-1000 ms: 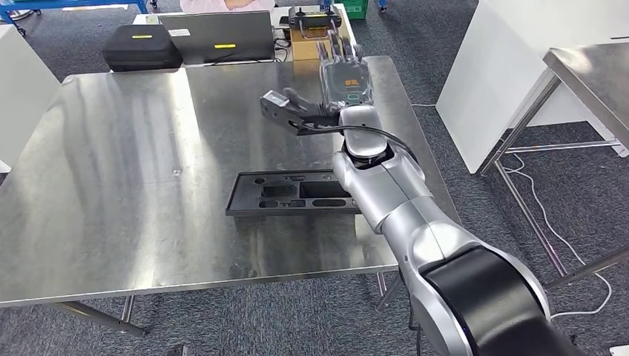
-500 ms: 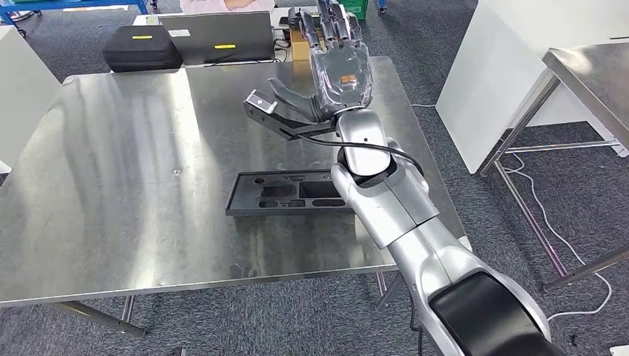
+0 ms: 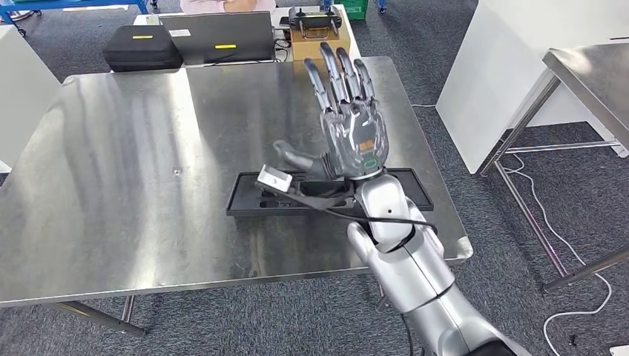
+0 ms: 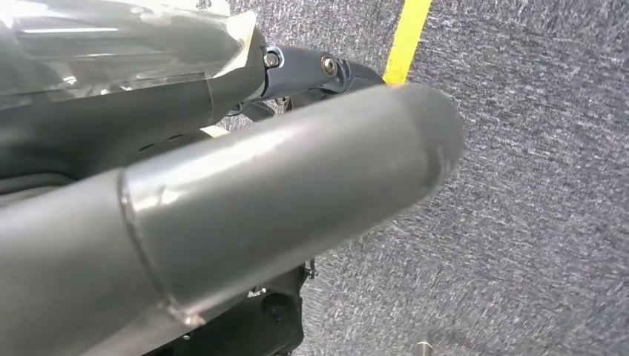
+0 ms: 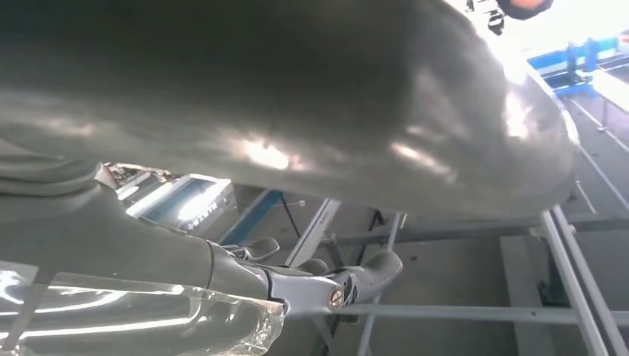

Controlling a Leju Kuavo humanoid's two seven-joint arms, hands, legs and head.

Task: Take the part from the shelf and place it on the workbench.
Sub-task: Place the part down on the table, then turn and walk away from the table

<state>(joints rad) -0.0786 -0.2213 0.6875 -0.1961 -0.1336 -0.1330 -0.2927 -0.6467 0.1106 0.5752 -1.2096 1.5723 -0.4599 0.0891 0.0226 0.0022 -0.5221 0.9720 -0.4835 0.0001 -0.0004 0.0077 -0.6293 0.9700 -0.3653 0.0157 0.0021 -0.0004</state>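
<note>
The part, a flat black moulded tray (image 3: 256, 194) with cut-out pockets, lies on the steel workbench (image 3: 126, 163) near its front right corner. My right hand (image 3: 347, 122) hovers above the part's right half, palm raised and fingers spread wide, holding nothing. The forearm hides the tray's middle. In the right wrist view the thick thumb (image 5: 297, 96) looms large, with the fingertips (image 5: 371, 271) extended beyond it. My left hand (image 4: 222, 222) hangs over grey carpet, thumb and a dark finger (image 4: 326, 70) stretched out with nothing in them.
At the workbench's far edge stand a black case (image 3: 141, 46), a grey laptop-like box (image 3: 219, 35) and a brown box (image 3: 320, 37). A white cabinet (image 3: 512, 74) and a second steel table (image 3: 593, 67) stand to the right. A cable (image 3: 545, 222) trails on the floor.
My right hand has drawn back from the table's far side toward me and now sits above the black part, fingers still spread. The part has not moved.
</note>
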